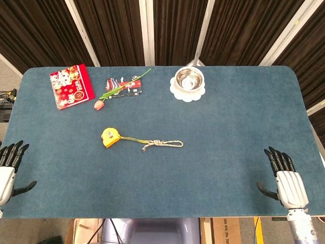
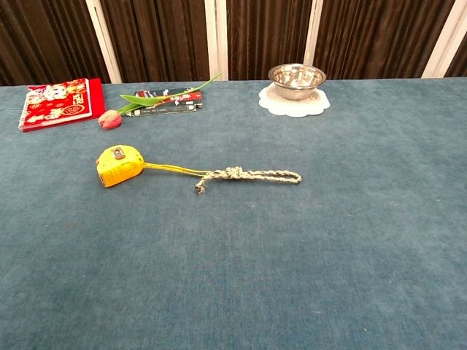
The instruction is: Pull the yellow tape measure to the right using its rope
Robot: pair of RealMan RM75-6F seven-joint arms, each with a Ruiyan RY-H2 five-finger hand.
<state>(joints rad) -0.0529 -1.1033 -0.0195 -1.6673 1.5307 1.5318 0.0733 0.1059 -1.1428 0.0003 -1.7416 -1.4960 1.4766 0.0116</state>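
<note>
The yellow tape measure (image 1: 109, 137) (image 2: 118, 165) lies on the blue table left of centre. Its braided rope (image 1: 161, 144) (image 2: 248, 175) stretches to the right from it, knotted midway and ending in a loop. My left hand (image 1: 8, 170) hovers above the table's front left corner, fingers spread, holding nothing. Above the front right corner hovers my right hand (image 1: 284, 179), fingers also spread and empty, well away from the rope's end. The chest view shows neither hand.
A red booklet (image 1: 71, 86) lies at the back left. Beside it is a pink tulip (image 1: 99, 104) across a dark packet (image 1: 123, 87). A steel bowl (image 1: 189, 79) on a white doily (image 1: 189, 93) stands at the back centre.
</note>
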